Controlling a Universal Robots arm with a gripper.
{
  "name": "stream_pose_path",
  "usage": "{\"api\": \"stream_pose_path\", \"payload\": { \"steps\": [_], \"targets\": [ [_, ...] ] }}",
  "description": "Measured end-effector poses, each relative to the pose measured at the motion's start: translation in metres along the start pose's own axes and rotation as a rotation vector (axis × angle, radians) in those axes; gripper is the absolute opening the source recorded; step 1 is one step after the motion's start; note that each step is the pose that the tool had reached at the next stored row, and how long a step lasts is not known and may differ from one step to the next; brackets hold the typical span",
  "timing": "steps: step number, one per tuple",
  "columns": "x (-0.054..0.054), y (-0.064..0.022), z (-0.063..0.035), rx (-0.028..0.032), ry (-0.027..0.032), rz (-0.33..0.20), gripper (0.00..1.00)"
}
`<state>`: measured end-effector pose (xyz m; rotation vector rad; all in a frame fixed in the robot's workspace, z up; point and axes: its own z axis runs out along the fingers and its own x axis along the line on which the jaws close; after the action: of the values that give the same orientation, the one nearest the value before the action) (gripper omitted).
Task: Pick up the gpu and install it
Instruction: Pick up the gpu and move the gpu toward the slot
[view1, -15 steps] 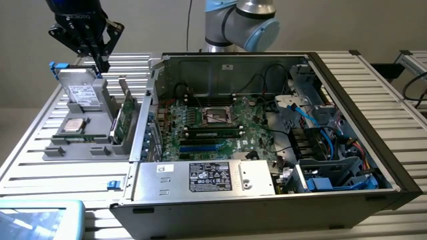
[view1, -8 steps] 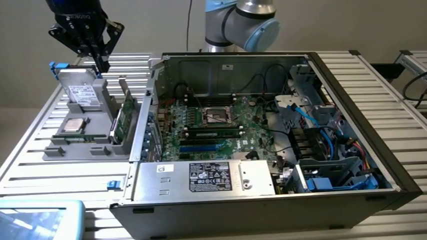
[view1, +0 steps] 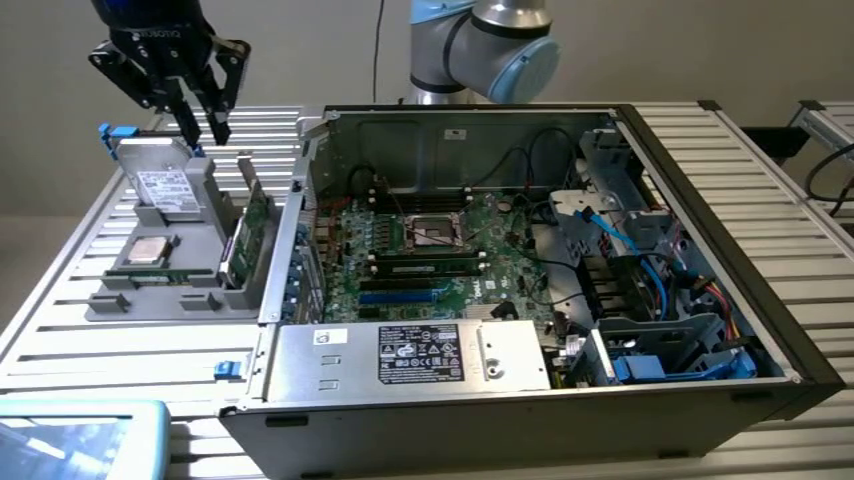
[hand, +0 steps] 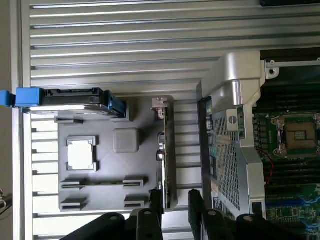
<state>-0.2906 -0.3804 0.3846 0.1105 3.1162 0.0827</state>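
We are looking over a slatted metal surface (view1: 747, 160) that is carrying an open computer case (view1: 787, 340), its side panel off and its green motherboard (view1: 427, 240) lying exposed inside. Behind the case, the grey and blue robot arm (view1: 481, 45) is rising out of the exterior view.

Just beside the case, on the exterior view's left, a grey parts tray (view1: 160, 300) is sitting flat on the surface. Above this tray, higher than the case's top edge, the black claw (view1: 203, 128) is hanging with its fingers pointing down. We are seeing it released: the two fingers are standing apart with clear space between them, gripping nothing and touching nothing.

On the side of the tray farther from the case, a silver hard drive (view1: 167, 190) with a white label is standing propped in its slot, blue tabs at its ends. The gpu (view1: 250, 240) is standing on its long edge in the tray's slot nearest the case, green board showing and a metal bracket at its upper end. It is not installed in the case. From the wrist view, the card's thin top edge is lining up with the gap between the claw's fingers. A square silver processor chip (view1: 144, 252) is lying flat in the tray, on the side farther from the case.
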Motion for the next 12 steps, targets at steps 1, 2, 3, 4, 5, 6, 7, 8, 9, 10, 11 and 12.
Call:
{"api": "stream_pose_path", "payload": {
  "steps": [1, 2, 3, 4, 5, 6, 7, 8, 9, 10, 11, 12],
  "targets": [
    [0.001, -0.0001, 0.0005, -0.0004, -0.0047, 0.0, 0.38],
    [0.003, -0.0003, 0.0014, -0.0009, -0.0109, -0.001, 0.38],
    [0.006, -0.0005, 0.0022, -0.0011, -0.0146, -0.001, 0.38],
    [0.008, -0.0008, 0.0033, -0.0013, -0.0178, -0.001, 0.38],
    [0.011, -0.0011, 0.0047, -0.0015, -0.0203, -0.001, 0.38],
    [0.015, -0.0014, 0.0064, -0.0017, -0.0215, -0.001, 0.38],
    [0.017, -0.0017, 0.008, -0.0017, -0.0221, -0.001, 0.38],
    [0.019, -0.0018, 0.0092, -0.0018, -0.0224, -0.001, 0.38],
    [0.02, -0.0019, 0.0102, -0.0018, -0.0225, -0.001, 0.38],
    [0.02, -0.0021, 0.0117, -0.0016, -0.0222, -0.001, 0.38],
    [0.021, -0.0023, 0.0135, -0.0016, -0.0222, -0.001, 0.38],
    [0.021, -0.0026, 0.0153, -0.0016, -0.0222, -0.001, 0.38]
  ]
}}
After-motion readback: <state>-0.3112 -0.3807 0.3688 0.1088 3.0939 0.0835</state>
